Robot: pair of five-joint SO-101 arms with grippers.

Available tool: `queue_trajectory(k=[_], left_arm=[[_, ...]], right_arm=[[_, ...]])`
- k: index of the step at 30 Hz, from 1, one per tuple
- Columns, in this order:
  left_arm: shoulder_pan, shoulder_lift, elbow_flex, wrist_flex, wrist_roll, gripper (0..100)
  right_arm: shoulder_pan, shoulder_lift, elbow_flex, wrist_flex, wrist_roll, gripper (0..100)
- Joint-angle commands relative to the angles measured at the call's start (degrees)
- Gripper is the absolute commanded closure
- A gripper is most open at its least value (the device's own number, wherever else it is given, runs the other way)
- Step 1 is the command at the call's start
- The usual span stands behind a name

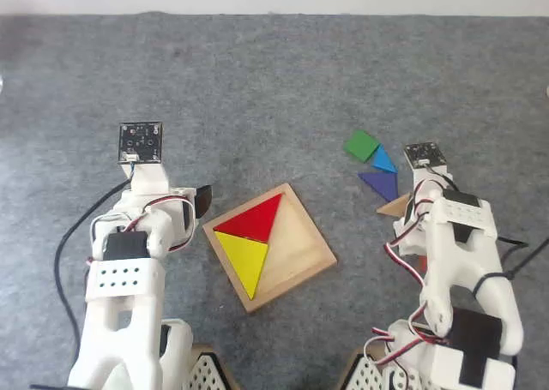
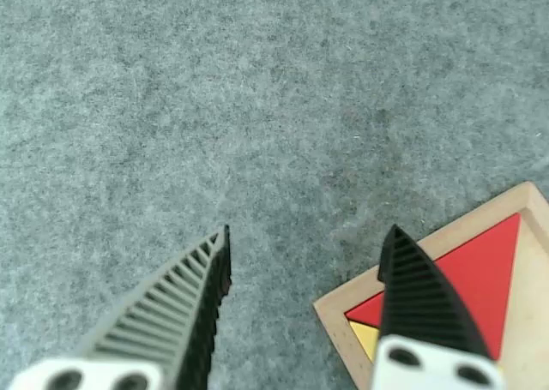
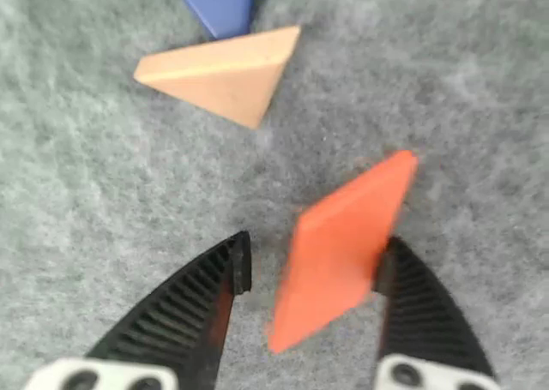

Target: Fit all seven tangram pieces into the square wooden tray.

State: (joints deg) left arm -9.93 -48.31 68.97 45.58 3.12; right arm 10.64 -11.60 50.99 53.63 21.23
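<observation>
Right pincer stands with jaws apart around the orange piece, which lies tilted against one finger, at the right of the high view, well apart from the tray at centre. We judge it light, stiff and smooth, so we'd pinch its long parallel edges. Left pincer is spread too
</observation>
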Motion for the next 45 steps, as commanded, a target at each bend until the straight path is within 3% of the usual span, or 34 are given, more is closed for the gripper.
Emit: queue_trajectory(k=[1,9,14,19,27,34,40,45], left_arm=[[-0.18,-1.49,-0.31,-1.05,0.35,73],[-1.49,-1.49,-0.31,-1.23,0.35,73],[-2.46,-1.49,-0.48,-1.32,0.35,73],[-2.29,-1.49,-0.31,-1.85,0.35,73],[-2.29,-1.41,1.27,-4.40,0.53,73],[-2.55,-1.41,1.10,-4.31,0.44,73],[-2.46,-1.41,1.10,-4.31,0.44,73],[-2.55,-1.49,1.10,-4.31,0.44,73]], right_arm=[[1.27,-2.33,-0.09,-0.66,0.44,83.1],[-1.01,-2.33,0.70,-0.57,0.26,84.0],[-0.84,-3.82,0.35,-0.22,0.26,97.3],[-3.65,-10.15,-0.26,3.56,0.18,96.9],[-18.15,-25.80,-4.13,14.64,-5.45,97.4],[-32.40,-27.03,-4.40,12.18,-5.98,99.1],[-42.77,-14.46,-10.99,9.45,-11.52,99.1],[-46.29,3.91,-23.03,7.96,-17.85,99.1]])
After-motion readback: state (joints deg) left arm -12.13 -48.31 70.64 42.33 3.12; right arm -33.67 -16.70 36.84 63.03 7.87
